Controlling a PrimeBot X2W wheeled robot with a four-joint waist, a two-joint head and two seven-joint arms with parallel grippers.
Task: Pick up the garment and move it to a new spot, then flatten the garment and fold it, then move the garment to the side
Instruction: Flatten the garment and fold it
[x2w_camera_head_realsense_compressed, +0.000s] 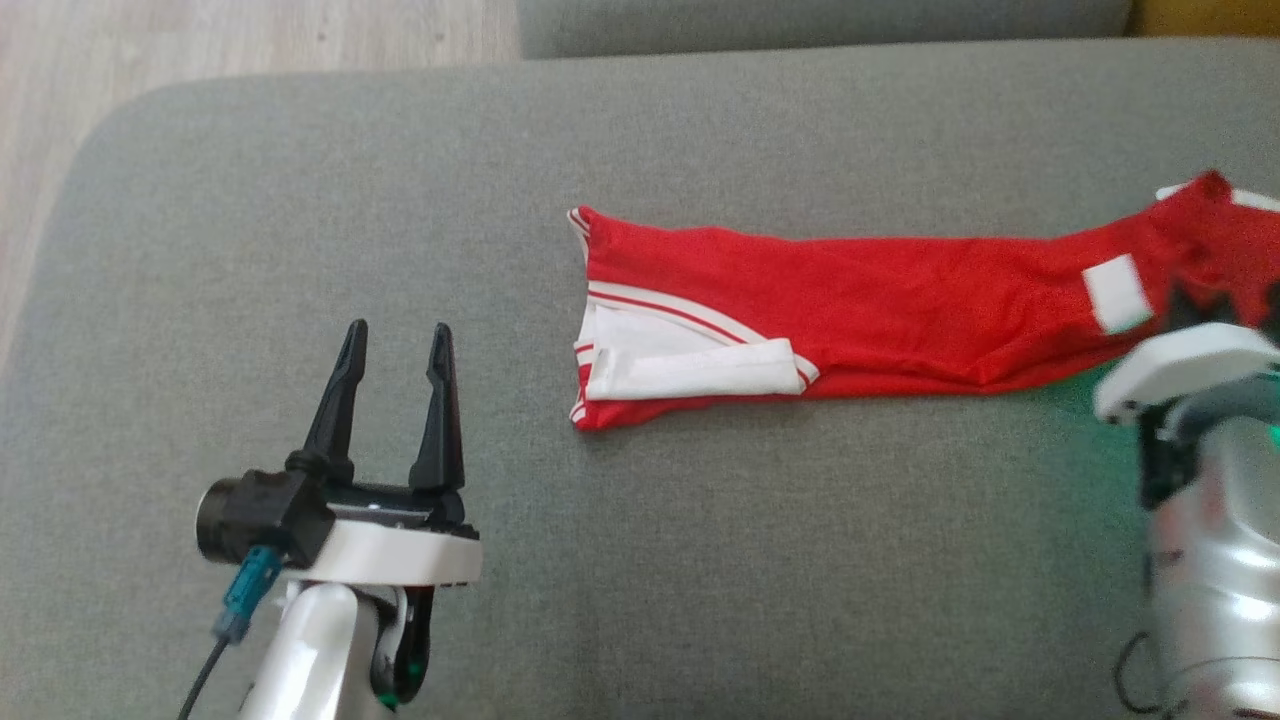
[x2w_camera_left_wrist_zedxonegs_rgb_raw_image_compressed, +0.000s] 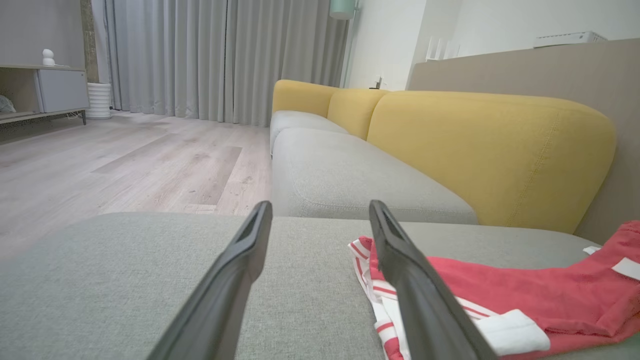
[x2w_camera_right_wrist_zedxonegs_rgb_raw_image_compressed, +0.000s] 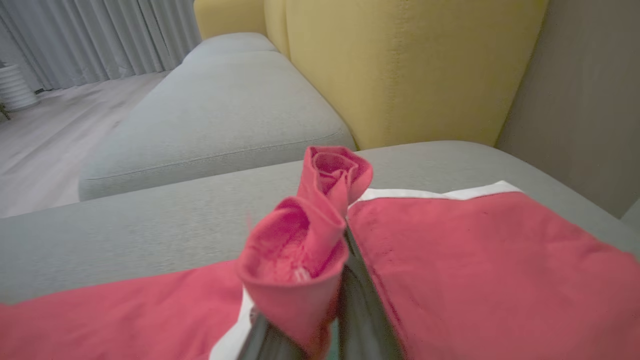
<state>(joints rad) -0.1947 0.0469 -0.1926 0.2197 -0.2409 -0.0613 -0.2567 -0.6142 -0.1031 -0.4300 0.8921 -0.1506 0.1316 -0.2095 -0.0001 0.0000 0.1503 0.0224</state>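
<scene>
Red garment (x2w_camera_head_realsense_compressed: 880, 310) lies stretched along the grey sofa (x2w_camera_head_realsense_compressed: 300, 200), its right end pinched in the right gripper (x2w_camera_right_wrist_zedxonegs_rgb_raw_image_compressed: 336, 260) jaws, left gripper (x2w_camera_head_realsense_compressed: 398, 335) jaws spread near left; folding step, the held part being brought left over the rest.
</scene>
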